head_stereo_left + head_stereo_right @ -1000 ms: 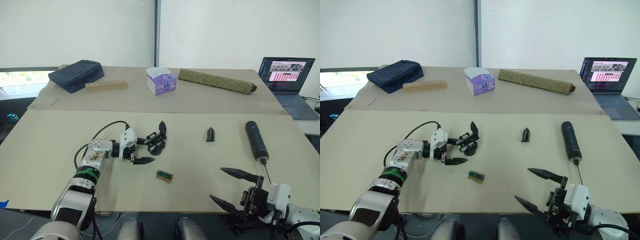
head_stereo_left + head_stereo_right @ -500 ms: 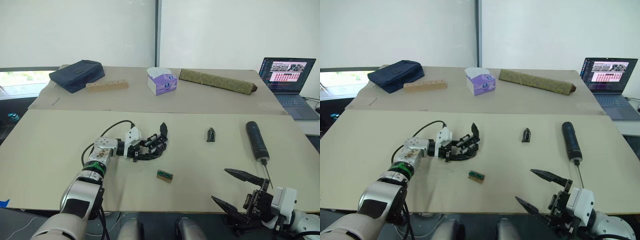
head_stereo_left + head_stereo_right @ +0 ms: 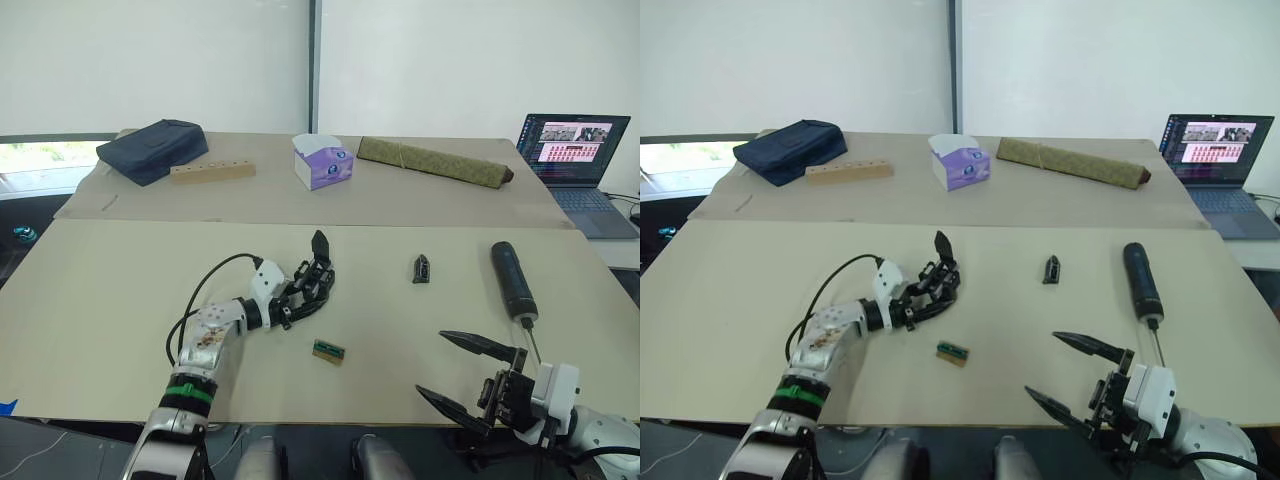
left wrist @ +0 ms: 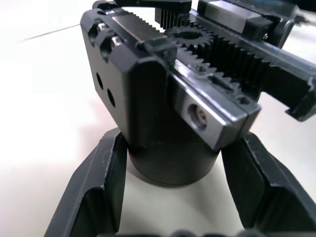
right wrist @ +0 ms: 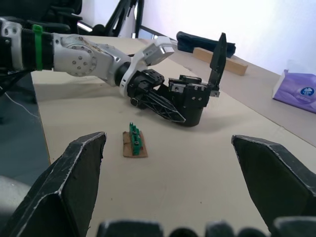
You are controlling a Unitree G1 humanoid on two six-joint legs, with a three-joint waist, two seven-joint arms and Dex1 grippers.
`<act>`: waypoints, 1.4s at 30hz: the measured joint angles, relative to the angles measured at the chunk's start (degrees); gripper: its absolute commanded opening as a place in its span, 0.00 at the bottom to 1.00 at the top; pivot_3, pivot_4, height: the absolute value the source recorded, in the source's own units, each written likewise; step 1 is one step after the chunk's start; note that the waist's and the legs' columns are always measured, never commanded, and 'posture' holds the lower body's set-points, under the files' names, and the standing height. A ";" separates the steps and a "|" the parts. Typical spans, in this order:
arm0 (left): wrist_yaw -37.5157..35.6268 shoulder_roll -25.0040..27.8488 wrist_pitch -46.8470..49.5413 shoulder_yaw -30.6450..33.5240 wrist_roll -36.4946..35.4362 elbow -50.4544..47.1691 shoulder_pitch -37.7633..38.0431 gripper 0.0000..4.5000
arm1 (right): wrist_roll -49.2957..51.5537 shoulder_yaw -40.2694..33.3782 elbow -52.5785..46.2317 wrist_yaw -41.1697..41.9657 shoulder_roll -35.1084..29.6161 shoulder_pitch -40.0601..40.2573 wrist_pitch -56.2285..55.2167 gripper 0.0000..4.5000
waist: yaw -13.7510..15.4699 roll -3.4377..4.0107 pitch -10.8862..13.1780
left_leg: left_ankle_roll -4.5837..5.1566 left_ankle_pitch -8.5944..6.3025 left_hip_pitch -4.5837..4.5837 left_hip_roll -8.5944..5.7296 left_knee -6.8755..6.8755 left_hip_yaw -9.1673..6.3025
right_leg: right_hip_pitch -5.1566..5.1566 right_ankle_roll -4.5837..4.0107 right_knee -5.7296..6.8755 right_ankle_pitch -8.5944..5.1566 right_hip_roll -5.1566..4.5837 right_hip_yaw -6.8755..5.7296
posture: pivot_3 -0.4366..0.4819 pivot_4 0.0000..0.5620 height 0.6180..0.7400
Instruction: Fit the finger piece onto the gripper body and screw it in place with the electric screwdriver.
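Since the gripper body looks rigid and compact, its round base is the place to grip; the left gripper clasps it there, mid-table. Farther right lies the finger piece, while the right gripper gapes wide.

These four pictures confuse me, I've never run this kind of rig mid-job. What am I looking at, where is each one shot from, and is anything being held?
This is a two-armed humanoid robot at a table. Two pictures come from its head, looking down over both arms. The other two come from cameras on each wrist, looking along that arm's black fingers.

The left claw is closed around the round base of the gripper body, whose prong points up; the left wrist view shows it close up. The right claw hangs open near the table's front edge, holding nothing.

Lying loose: the finger piece, the electric screwdriver and a small green block. Farther back: a tissue box, a laptop.
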 measured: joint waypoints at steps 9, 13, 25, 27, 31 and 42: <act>10.46 -0.56 4.97 -2.25 1.45 -11.69 7.36 0.51 | 0.24 -0.04 1.46 1.21 -0.03 -0.65 0.01 1.00 | 0.03 0.01 0.00 | 0.00 0.00 0.04 -0.01 0.00 0.01 | 0.03 -0.01 -0.02 0.00 -0.01 0.01 | 0.48 0.27 1.00; 12.02 -0.56 3.82 -3.19 1.74 -11.73 8.13 0.51 | 0.41 -0.14 1.77 1.89 -0.05 -0.50 0.00 1.00 | 0.08 0.01 -0.01 | 0.00 0.00 0.05 -0.01 0.00 0.01 | 0.06 -0.01 -0.03 0.00 -0.01 0.02 | 0.48 0.27 1.00; 9.41 2.40 1.08 -4.09 0.39 -10.41 8.32 1.00 | 0.42 -0.50 2.72 2.46 -0.04 -0.32 -0.03 1.00 | -0.07 0.05 -0.03 | 0.00 0.00 0.10 0.00 -0.01 0.02 | 0.07 -0.02 -0.03 -0.01 -0.01 0.02 | 0.48 0.27 1.00; 6.03 5.03 0.98 -4.01 -0.78 -9.61 7.72 1.00 | 0.42 -0.58 3.15 2.46 -0.04 -0.35 -0.06 1.00 | -0.31 0.09 -0.05 | 0.00 0.00 0.13 0.01 -0.01 0.03 | 0.07 -0.04 0.00 -0.02 0.01 0.01 | 0.48 0.27 1.00; -1.01 9.01 -3.05 -3.55 -2.41 -2.84 3.98 1.00 | 0.41 -0.74 3.68 2.54 -0.02 -0.48 -0.17 1.00 | -0.39 0.17 -0.10 | 0.00 0.00 0.16 0.00 -0.01 0.04 | 0.11 -0.05 0.01 -0.02 0.01 0.01 | 0.48 0.27 1.00; -21.79 9.01 -18.14 -4.72 -2.72 29.91 -15.81 1.00 | 0.24 -0.72 3.84 2.65 0.14 -0.26 -0.27 1.00 | 0.13 0.14 -0.10 | 0.00 0.00 0.03 -0.10 0.01 0.02 | 0.11 -0.02 -0.10 -0.01 -0.01 -0.01 | 0.48 0.27 1.00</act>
